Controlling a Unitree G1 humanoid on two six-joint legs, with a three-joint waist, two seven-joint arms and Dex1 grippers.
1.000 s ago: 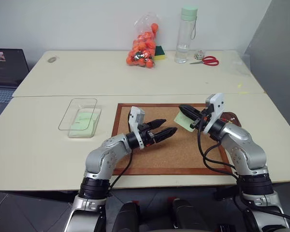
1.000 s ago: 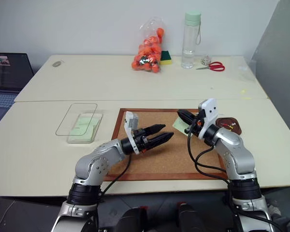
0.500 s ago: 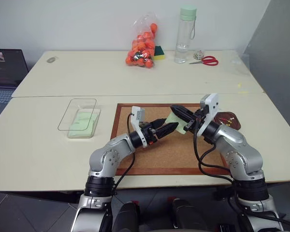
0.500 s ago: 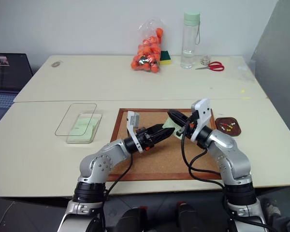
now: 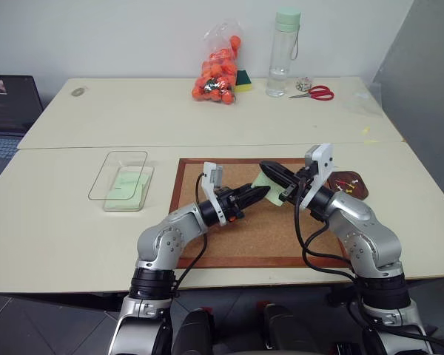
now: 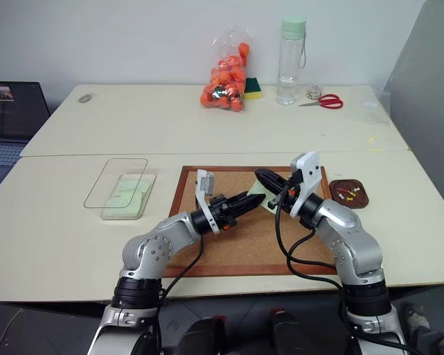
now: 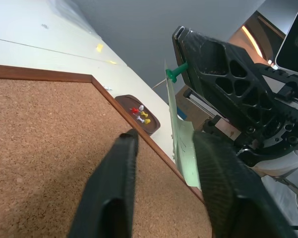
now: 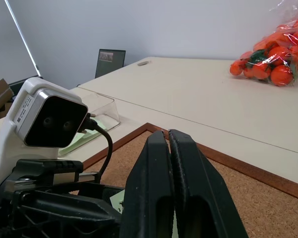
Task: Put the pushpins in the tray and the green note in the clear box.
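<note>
In the middle of the picture, the right gripper (image 5: 269, 169) pinches the green pushpin tight, with the green note (image 7: 181, 144) hanging from it, and the half-open left gripper (image 5: 260, 194) has a finger (image 7: 219, 183) touching the note.

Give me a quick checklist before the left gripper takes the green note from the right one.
1. Right gripper shut on the green pushpin, still through the green note: ok.
2. Left gripper around the note: its fingers stand on either side of the sheet's lower edge; contact: cannot tell.
3. Both grippers held above the corkboard: ok.
4. Clear box unobstructed at the robot's left, with green paper already inside: ok.
5. Tray beside the corkboard's right edge, already holding coloured pushpins: ok.
6. Green pushpin removed from the note: not ok.
</note>
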